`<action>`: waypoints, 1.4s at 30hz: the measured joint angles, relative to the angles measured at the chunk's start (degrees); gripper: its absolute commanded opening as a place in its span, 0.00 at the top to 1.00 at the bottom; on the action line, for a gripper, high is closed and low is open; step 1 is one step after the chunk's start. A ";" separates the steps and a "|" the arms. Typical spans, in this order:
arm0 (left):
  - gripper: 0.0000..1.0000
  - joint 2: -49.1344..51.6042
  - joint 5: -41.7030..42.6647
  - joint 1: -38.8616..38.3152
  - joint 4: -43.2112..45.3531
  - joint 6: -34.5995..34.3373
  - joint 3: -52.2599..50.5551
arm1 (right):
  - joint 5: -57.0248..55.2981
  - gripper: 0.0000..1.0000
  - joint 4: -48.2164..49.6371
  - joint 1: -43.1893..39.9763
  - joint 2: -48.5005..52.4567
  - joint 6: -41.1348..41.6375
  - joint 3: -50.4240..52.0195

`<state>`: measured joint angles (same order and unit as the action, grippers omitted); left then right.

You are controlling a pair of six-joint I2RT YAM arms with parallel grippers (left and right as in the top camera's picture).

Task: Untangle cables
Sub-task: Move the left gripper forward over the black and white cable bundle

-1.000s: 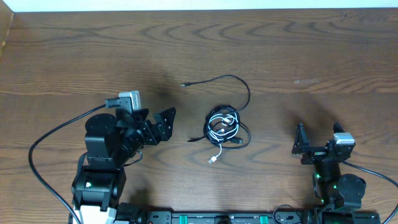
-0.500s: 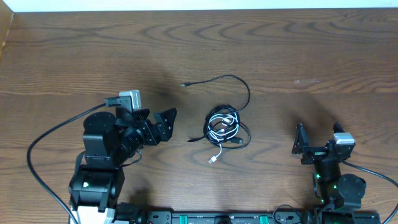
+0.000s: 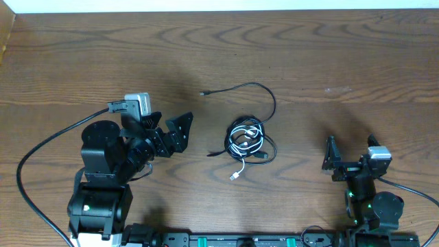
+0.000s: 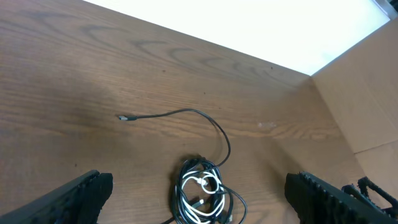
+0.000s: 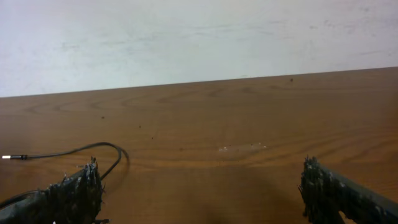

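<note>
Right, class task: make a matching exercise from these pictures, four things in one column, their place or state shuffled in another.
1 white cable
2 black cable
3 left end effector
4 right end effector

A open, right of the bundle
B looped in the bundle's middle
C open, left of the bundle
D arcs out toward the far edge

Pairs: 1-B, 2-D, 3-C, 4-A

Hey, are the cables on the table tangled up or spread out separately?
Tangled. The cables lie looped together in one small bundle, black and white coils overlapping; only a black tail arcs away from it.
</note>
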<state>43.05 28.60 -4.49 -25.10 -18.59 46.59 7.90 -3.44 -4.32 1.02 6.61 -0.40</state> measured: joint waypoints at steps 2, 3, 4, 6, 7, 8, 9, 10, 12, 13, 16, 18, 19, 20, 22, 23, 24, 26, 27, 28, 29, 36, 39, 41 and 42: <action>0.05 0.00 0.00 0.00 -0.02 0.33 0.02 | 0.00 0.01 0.00 0.00 0.00 0.00 0.00; 0.05 0.00 0.00 0.00 -0.02 0.44 0.04 | 0.00 0.01 0.00 0.00 0.00 0.00 0.00; 0.05 0.04 0.00 0.00 -0.02 0.48 0.11 | 0.00 0.01 0.00 0.00 0.00 0.00 0.00; 0.05 0.37 0.00 0.00 -0.07 0.50 0.61 | 0.00 0.01 0.00 0.00 0.00 0.00 0.00; 0.05 0.74 0.00 0.00 -0.15 0.52 1.11 | 0.00 0.01 0.00 0.00 0.00 0.00 0.00; 0.05 1.22 0.00 0.00 -0.28 0.59 1.86 | 0.00 0.01 0.02 0.00 0.00 0.00 0.00; 0.05 1.70 0.00 0.00 -0.50 0.61 2.62 | 0.00 0.01 0.00 0.00 0.00 0.00 0.00; 0.05 2.14 0.00 0.00 -0.57 0.61 3.34 | 0.00 0.01 0.00 0.00 0.00 0.00 0.00; 0.05 2.82 0.00 0.00 -0.68 0.61 4.61 | 0.00 0.01 0.00 0.00 0.00 0.00 0.00; 0.05 3.02 0.02 0.00 -0.68 0.61 4.98 | 0.00 0.01 0.00 0.00 0.00 0.00 0.00; 0.05 3.39 0.02 0.00 -0.92 0.63 5.20 | 0.00 0.01 0.00 0.00 0.00 0.00 0.00; 0.05 3.61 0.02 0.00 -1.07 0.61 5.20 | 0.00 0.01 0.00 0.00 0.00 0.00 0.00; 0.05 3.67 0.02 0.00 -1.11 0.61 5.20 | 0.00 0.01 0.00 0.00 0.00 0.00 0.00; 0.05 3.69 0.02 0.00 -1.11 0.61 5.20 | 0.00 0.01 0.00 0.00 0.00 0.00 0.00; 0.05 3.69 0.02 0.00 -1.16 0.61 5.20 | 0.00 0.01 0.00 0.00 0.00 0.00 0.00; 0.05 3.69 0.02 0.00 -1.20 0.61 5.20 | 0.00 0.01 0.00 0.00 0.00 0.00 0.00; 0.05 3.69 0.02 0.00 -1.25 0.61 5.20 | 0.00 0.01 0.00 0.00 0.00 0.00 0.00; 0.05 3.69 0.02 0.00 -1.49 0.61 5.20 | 0.00 0.01 0.00 0.00 0.00 0.00 0.00; 0.05 3.69 0.02 0.00 -1.57 0.61 5.20 | 0.00 0.01 0.00 0.00 0.00 0.00 0.00; 0.05 3.69 0.02 0.00 -1.68 0.61 5.20 | 0.00 0.01 0.00 0.00 0.00 0.00 0.00; 0.05 3.69 0.02 0.00 -1.73 0.61 5.20 | 0.00 0.01 0.00 0.00 0.00 0.00 0.00; 0.05 3.69 0.02 0.00 -1.73 0.61 5.20 | 0.00 0.01 0.00 0.00 0.00 0.00 0.00; 0.05 3.69 0.02 0.00 -1.73 0.61 5.20 | 0.00 0.01 0.00 0.00 0.00 0.00 0.00; 0.05 3.69 0.02 0.00 -1.73 0.61 5.20 | 0.00 0.01 0.00 0.00 0.00 0.00 0.00; 0.05 3.69 0.02 0.00 -1.75 0.61 5.20 | 0.00 0.01 0.00 0.00 0.00 0.00 0.00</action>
<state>46.74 28.62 -4.49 -26.85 -17.98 51.79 7.90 -3.44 -4.32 1.02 6.61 -0.40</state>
